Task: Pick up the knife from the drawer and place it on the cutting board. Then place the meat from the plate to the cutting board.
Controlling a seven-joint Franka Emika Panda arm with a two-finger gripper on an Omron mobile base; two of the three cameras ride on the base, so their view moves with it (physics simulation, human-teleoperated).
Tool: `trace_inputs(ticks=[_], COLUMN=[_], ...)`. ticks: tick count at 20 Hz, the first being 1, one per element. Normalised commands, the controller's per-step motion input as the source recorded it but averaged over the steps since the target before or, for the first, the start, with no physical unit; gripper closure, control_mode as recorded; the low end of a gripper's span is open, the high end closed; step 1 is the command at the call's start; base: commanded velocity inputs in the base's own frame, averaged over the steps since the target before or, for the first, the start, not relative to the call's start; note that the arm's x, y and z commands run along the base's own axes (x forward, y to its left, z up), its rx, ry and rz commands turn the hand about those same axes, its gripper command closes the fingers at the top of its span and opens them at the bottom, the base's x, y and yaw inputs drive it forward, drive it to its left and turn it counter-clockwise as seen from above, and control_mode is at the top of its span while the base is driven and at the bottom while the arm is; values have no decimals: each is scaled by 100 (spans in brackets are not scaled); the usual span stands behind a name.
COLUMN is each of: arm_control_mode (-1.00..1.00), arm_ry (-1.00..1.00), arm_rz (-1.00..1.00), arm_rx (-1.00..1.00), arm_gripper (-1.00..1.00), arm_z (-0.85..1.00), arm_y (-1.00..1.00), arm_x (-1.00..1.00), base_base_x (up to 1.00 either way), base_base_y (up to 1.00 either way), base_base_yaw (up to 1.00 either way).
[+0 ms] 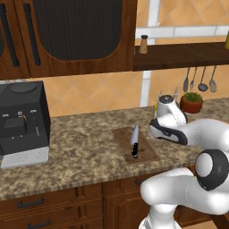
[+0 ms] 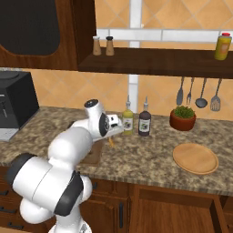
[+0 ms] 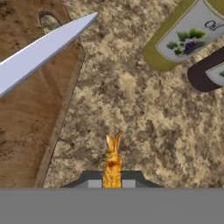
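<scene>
The knife (image 1: 134, 140) lies on the dark cutting board (image 1: 144, 153), black handle toward the counter's front; in the hand view its blade (image 3: 43, 50) crosses the board (image 3: 26, 118) at the left. My gripper (image 3: 112, 183) is shut on the meat (image 3: 112, 159), a thin orange strip that sticks out between the fingertips. It hovers over bare counter just right of the board's edge. From the right base view the meat (image 2: 111, 142) hangs below the hand, beside the board. The round tan plate (image 2: 195, 158) sits bare at the right. I cannot tell which drawer front is the task's drawer.
A black coffee machine (image 1: 22, 123) stands at the counter's left. Two bottles (image 2: 128, 119) (image 2: 144, 120) and a potted plant (image 2: 183, 117) line the back wall near the hand. Grey utensils (image 2: 198, 93) hang above, with shakers (image 2: 102, 45) on the shelf.
</scene>
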Motion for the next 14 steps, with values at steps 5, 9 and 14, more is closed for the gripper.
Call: trace_inputs(ticks=[5, 9, 14], arm_control_mode=[-100, -100, -100], arm_ry=[14, 19, 9], arm_rz=[-5, 1, -4], arm_rx=[0, 0, 11], arm_gripper=[100, 100, 100], arm_z=[-2, -54, -20], arm_y=[88, 30, 14], arm_x=[0, -2, 0], base_base_x=[0, 0, 0], base_base_y=[0, 0, 0], base_base_yaw=[0, 0, 0])
